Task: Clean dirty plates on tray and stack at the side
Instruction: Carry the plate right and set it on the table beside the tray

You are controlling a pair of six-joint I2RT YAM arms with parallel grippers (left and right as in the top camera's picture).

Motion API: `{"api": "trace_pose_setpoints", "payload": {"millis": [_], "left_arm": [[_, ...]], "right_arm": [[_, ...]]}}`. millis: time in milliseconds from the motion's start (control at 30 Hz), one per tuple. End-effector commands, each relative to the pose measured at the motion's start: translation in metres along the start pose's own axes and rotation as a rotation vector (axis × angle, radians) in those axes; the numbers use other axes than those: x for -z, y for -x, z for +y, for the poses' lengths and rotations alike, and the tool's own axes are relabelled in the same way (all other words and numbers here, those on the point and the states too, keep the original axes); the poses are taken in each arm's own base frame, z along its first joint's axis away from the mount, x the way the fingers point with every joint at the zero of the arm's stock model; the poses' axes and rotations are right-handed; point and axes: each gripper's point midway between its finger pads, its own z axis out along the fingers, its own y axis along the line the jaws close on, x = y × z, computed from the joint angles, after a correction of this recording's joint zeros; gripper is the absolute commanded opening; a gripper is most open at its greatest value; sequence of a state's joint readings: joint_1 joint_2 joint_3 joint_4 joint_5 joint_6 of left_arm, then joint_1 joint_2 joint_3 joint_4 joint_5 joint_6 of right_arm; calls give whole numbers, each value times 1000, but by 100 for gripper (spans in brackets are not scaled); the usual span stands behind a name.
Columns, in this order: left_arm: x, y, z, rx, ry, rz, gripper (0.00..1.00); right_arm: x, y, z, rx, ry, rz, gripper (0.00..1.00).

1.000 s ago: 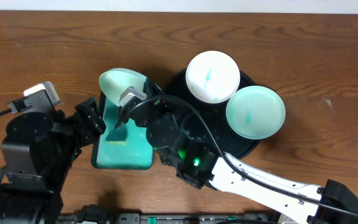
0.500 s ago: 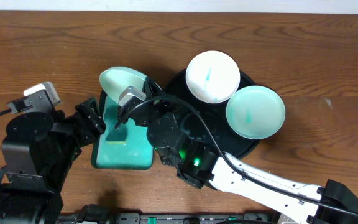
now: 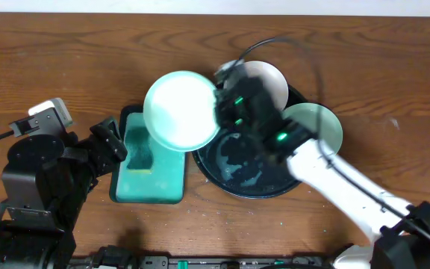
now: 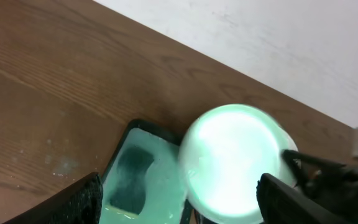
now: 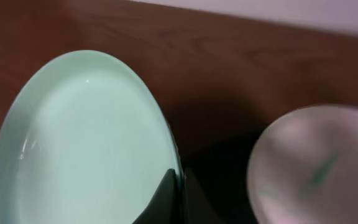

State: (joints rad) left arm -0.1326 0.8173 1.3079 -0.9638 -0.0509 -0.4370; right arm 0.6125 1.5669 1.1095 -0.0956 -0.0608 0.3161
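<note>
Wooden worktop, middle, beside black tray: grip pale green plate by rim with right tool pinched tight. Keep level, clear other two plates, carry to the right, lower flat before releasing.

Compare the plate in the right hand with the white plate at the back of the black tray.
The held plate is pinched at its rim by the right hand; the white plate rests on the black tray. The held plate shows no smear; the white plate bears a teal streak. Both are round and shallow.
</note>
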Motion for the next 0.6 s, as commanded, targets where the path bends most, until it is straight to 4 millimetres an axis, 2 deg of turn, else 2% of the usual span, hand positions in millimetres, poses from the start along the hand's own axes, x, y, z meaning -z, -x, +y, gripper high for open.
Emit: {"api": "trace_pose_setpoints", "payload": {"millis": [0,67,167,233,267,400,500,567], "left_arm": [[3,4,-1,-6,-3,-11,79],[3,4,-1,-6,-3,-11,79],[3,4,-1,-6,-3,-11,79],[3,3,-1,-6,-4,-11,79],[3,3,-1,-6,-4,-11,79],[3,3,-1,-6,-4,-11,79],[3,4,-1,-6,-3,-11,79],[3,4,-1,-6,-4,-11,79]], "right_arm": [[41,26,-21,-211,173,16,1],[61,31,-75,-283,20,-4,1],[104,26,-164,-422,-256,-35,1],[141,13,-226,-549,-463,-56,1],[168,-2,-265,-635,-591,-62,1],[230,-52,-342,-845,-835,-43,1],[264,-96,-383,-985,-978,-1,1],[277,-126,-401,-1066,-1041,50,1]]}}
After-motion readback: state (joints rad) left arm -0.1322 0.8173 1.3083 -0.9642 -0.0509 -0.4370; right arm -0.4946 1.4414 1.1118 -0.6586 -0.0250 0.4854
